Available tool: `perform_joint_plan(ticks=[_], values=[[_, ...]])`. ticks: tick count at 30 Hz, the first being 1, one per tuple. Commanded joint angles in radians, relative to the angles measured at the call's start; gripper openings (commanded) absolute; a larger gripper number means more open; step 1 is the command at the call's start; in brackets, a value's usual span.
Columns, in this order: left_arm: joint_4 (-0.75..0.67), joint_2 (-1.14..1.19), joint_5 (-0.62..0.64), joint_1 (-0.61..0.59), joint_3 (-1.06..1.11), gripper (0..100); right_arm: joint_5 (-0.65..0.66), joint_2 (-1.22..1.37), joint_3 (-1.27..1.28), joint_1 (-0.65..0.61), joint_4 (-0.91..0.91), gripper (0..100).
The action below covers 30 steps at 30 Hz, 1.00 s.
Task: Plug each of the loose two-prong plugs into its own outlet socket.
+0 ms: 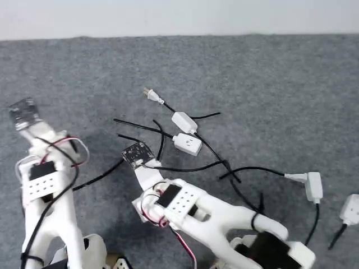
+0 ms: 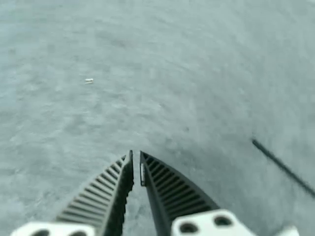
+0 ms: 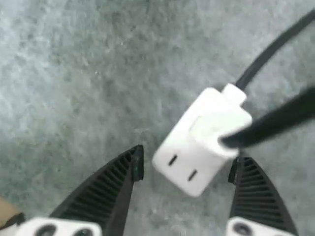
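White plastic socket (image 3: 199, 147): light, rigid, slick; likely best pinched across flat sides. Right gripper (image 3: 189, 160) apart, flanking it; left gripper (image 2: 136, 160) together.

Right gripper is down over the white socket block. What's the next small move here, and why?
Probably close the right gripper on the outlet socket. In the right wrist view the white block lies between its open fingers, slots facing the wrist, so a squeeze should pin it. A black cable crosses the block near one finger; close slowly so it isn't pinched.
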Motion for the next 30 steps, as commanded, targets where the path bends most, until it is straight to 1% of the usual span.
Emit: perform_joint_plan(ticks=[1, 3, 7, 8, 10, 12, 14, 17, 19, 22, 25, 27, 30], values=[[-0.028, -0.02, 0.046, -0.015, -0.051, 2, -0.009, 0.038, -0.1, -0.002, 0.008, 26.8], [-0.028, -0.02, 0.044, 0.002, -0.05, 2, 0.006, 0.058, -0.114, 0.016, 0.01, 21.0], [-0.026, -0.02, 0.044, 0.005, -0.048, 2, 0.034, 0.082, -0.133, 0.064, 0.008, 2.7], [-0.026, -0.02, 0.037, 0.005, -0.048, 2, 0.043, 0.087, -0.14, 0.079, 0.012, 0.0], [-0.026, -0.02, 0.008, 0.005, -0.048, 2, 0.075, 0.087, -0.137, 0.127, 0.013, 1.7], [-0.026, -0.02, -0.002, 0.008, -0.047, 2, 0.075, 0.079, -0.137, 0.186, 0.028, 0.7], [-0.026, -0.02, -0.005, 0.023, -0.044, 2, 0.075, 0.044, -0.144, 0.255, 0.084, 0.8], [-0.029, -0.02, -0.005, 0.032, -0.035, 2, 0.075, -0.085, -0.146, 0.383, 0.174, 0.8], [-0.029, -0.02, -0.006, 0.041, -0.031, 2, 0.092, -0.209, -0.144, 0.478, 0.246, 0.8], [-0.029, -0.02, -0.011, 0.075, -0.024, 2, 0.187, -0.401, -0.143, 0.656, 0.36, 0.8], [-0.029, -0.02, -0.095, 0.124, 0.004, 2, 0.259, -0.544, -0.137, 0.921, 0.427, 0.8], [-0.029, -0.02, -0.155, 0.161, 0.016, 2, 0.316, -0.593, -0.117, 1.106, 0.438, 0.8], [-0.029, -0.02, -0.186, 0.183, 0.025, 2, 0.408, -0.593, -0.078, 1.308, 0.435, 0.8]])
